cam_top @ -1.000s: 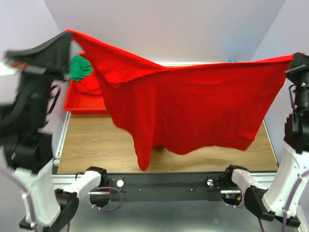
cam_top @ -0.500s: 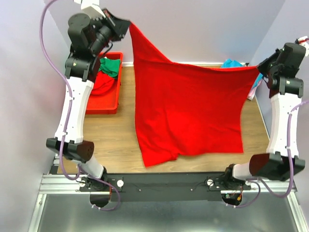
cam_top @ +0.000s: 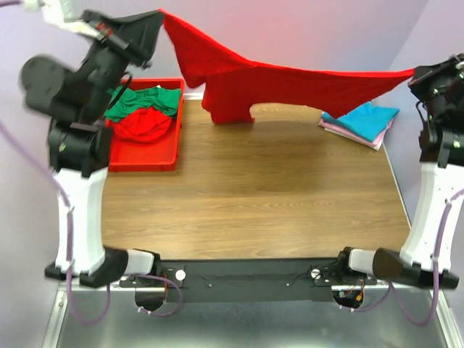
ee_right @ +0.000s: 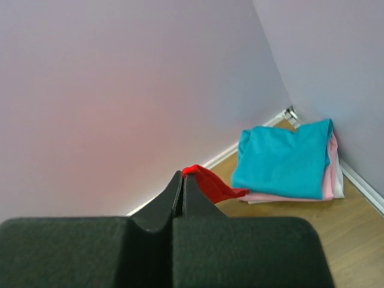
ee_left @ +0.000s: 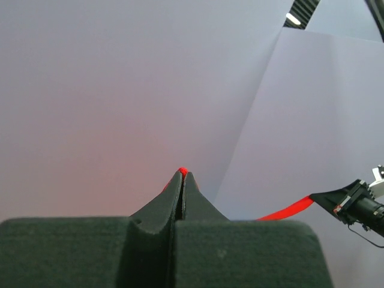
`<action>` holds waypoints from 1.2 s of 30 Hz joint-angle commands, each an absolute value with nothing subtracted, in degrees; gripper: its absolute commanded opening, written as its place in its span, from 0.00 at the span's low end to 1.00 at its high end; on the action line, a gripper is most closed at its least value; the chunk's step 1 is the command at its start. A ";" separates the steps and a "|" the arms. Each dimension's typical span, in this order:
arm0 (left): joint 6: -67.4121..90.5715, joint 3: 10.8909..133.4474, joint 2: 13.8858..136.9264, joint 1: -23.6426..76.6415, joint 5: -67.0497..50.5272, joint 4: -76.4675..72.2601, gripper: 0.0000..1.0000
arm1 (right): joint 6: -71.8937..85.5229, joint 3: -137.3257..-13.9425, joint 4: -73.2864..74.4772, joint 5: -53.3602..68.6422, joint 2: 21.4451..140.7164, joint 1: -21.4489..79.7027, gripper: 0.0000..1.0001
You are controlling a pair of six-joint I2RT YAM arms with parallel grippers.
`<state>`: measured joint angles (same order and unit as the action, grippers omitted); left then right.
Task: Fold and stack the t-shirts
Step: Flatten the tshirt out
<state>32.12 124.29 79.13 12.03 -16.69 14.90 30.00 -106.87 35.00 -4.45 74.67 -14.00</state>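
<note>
From above, the red shirt [cam_top: 283, 80] hangs in the air along the back edge of the worktop [cam_top: 246, 203], pulled into a sagging band between the two arms. Half a second ago it hung as a broad sheet over the middle of the worktop, its hem near the front edge; now only a short fold drops in front of the back edge, left of centre. The left gripper [cam_top: 156, 18] is clamped on one corner high above the back left corner, and it has moved further left and higher than before. The right gripper [cam_top: 417, 72] pinches the other end above the right edge. With the sheet lifted, the teal shirt [cam_top: 366, 119] shows fully in the back right corner, lying folded on a pink shirt [cam_top: 348, 132]. The bin [cam_top: 145, 161] sits at the left edge with a green shirt [cam_top: 145, 98] in it, as before. In the left wrist view the jaws are pressed together on a speck of red cloth at their tips, and a red strip runs to the other gripper at the right. In the right wrist view the jaws are closed on a red corner, with the teal and pink stack on the worktop beyond, against the wall corner.
</note>
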 commanded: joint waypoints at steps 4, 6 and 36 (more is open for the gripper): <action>28.92 117.34 64.88 12.04 -13.98 10.28 0.00 | 28.13 -106.00 34.01 -7.82 63.12 -14.41 0.01; 28.74 115.94 61.37 12.04 -13.10 10.46 0.00 | 27.69 -105.73 34.10 -8.52 60.05 -14.41 0.01; 23.65 118.19 99.33 13.44 -21.36 0.26 0.00 | 27.69 -79.74 19.47 -21.17 68.71 -14.41 0.01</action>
